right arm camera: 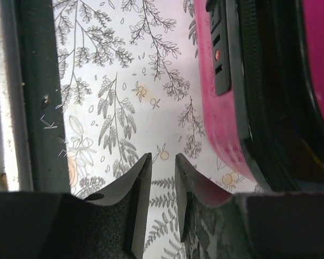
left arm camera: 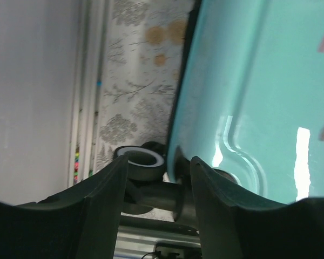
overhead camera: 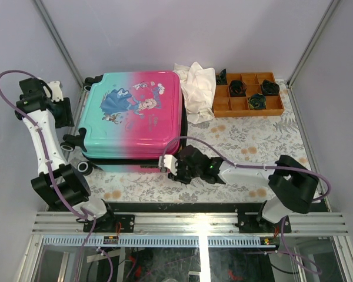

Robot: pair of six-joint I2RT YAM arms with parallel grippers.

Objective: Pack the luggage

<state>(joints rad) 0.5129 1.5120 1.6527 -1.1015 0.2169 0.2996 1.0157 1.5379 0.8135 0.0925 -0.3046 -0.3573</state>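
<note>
Luggage (left arm camera: 248, 81) cut off in wrist views

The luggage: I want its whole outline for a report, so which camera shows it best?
Top external: almost the whole luggage lies flat, printed shell up. The left wrist view shows only part of the teal shell and some wheels; the right wrist view only its pink side.

The luggage (overhead camera: 132, 117) lies flat on the table (overhead camera: 253, 141), toward its left edge and far side. Just right of it, at the far edge, sits a cloth (overhead camera: 197, 88), with the compartment tray (overhead camera: 247, 111) beside that, near the far right corner. The left gripper (left arm camera: 156, 167) is in the air near the wheels on the luggage's left side. The right gripper (right arm camera: 163, 159) is over the table just before the luggage's near side.
</note>
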